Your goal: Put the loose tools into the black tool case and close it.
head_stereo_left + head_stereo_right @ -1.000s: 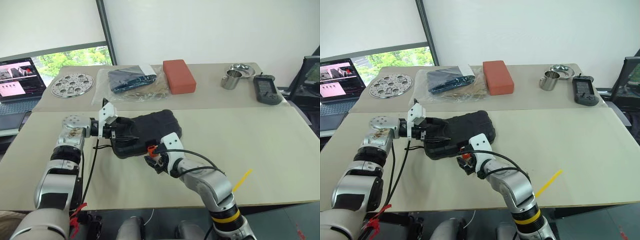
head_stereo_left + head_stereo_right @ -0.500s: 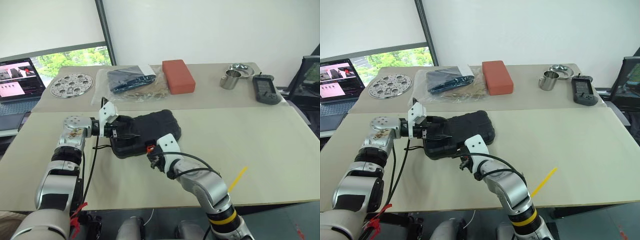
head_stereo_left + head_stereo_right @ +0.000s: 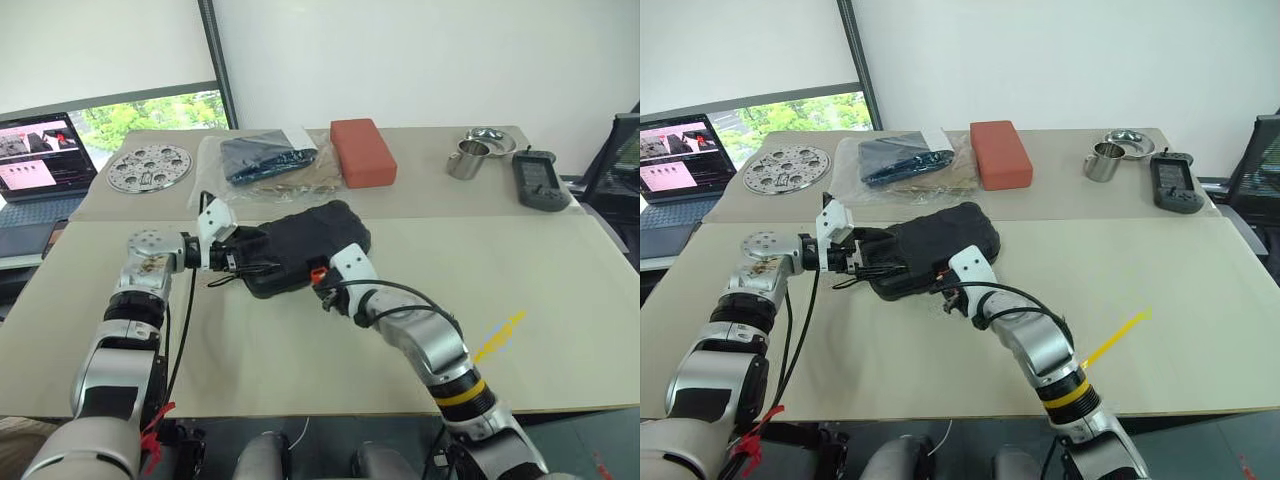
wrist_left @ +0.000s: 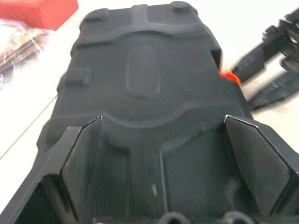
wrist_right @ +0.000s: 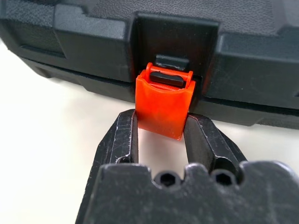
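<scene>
The black tool case (image 3: 302, 243) lies on the table with its lid down. Its orange latch (image 5: 163, 100) hangs at the near edge. My right gripper (image 5: 161, 119) is shut on that latch, one finger pressed to each side of it. It reaches the case's front edge (image 3: 322, 290) from the near side. My left gripper (image 4: 163, 121) stands open and wide, its fingers straddling the case's left end (image 3: 236, 262). The loose tools are out of view.
At the back of the table are a red-orange block (image 3: 360, 152), a plastic bag (image 3: 265, 165) with dark contents and a perforated metal disc (image 3: 148, 168). A steel cup (image 3: 466, 160) and a dark handheld device (image 3: 540, 180) sit back right. A laptop (image 3: 45, 160) stands far left.
My right gripper has moved forward to the case's front edge, and its fingers have narrowed onto the orange latch. The left gripper has stayed at the case's left end.
</scene>
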